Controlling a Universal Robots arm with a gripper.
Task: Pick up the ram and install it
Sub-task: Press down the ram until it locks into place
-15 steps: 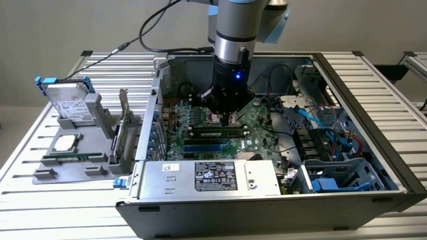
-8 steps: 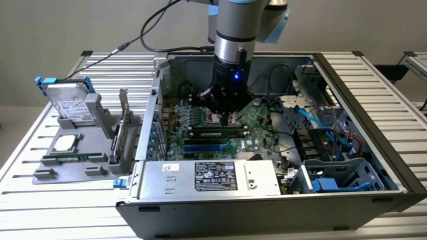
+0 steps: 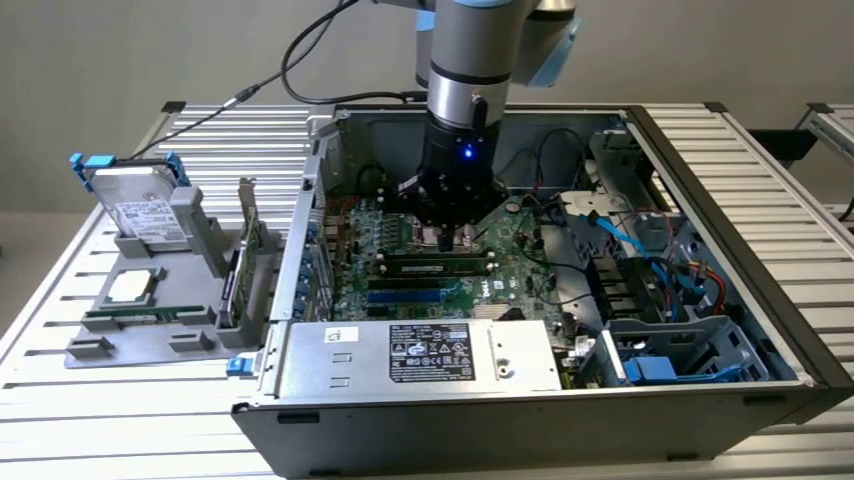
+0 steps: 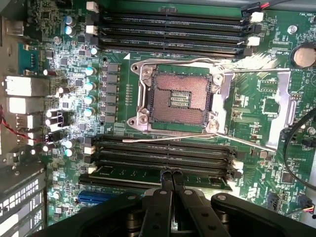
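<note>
**Inspector:** Where did the job stand when you checked?

**Operator:** I had the tool [image 4: 171,174] down inside the open computer case [image 3: 747,190], its fingers pressed together with nothing between them, the tips touching the top edge of the ram [image 4: 148,174]. The ram lay along one of the memory slots [image 4: 163,153] beside the empty processor socket [image 4: 177,96]. In the exterior view I saw it as a dark stick [image 3: 430,266] on the motherboard [image 3: 514,245], just under the tool. I judged it picked up and placed; whether it was fully seated and the end latches had snapped shut, I could not tell.

**Inspector:** And the surroundings?

**Operator:** The case lay on its side on a slatted aluminium worktop [image 3: 747,455], power supply [image 3: 427,355] toward the camera. On the exterior view's left stood a grey parts holder [image 3: 147,310] carrying a hard drive [image 3: 140,205] and an expansion card [image 3: 247,250]. A plain pale wall [image 3: 160,50] stood behind
</note>
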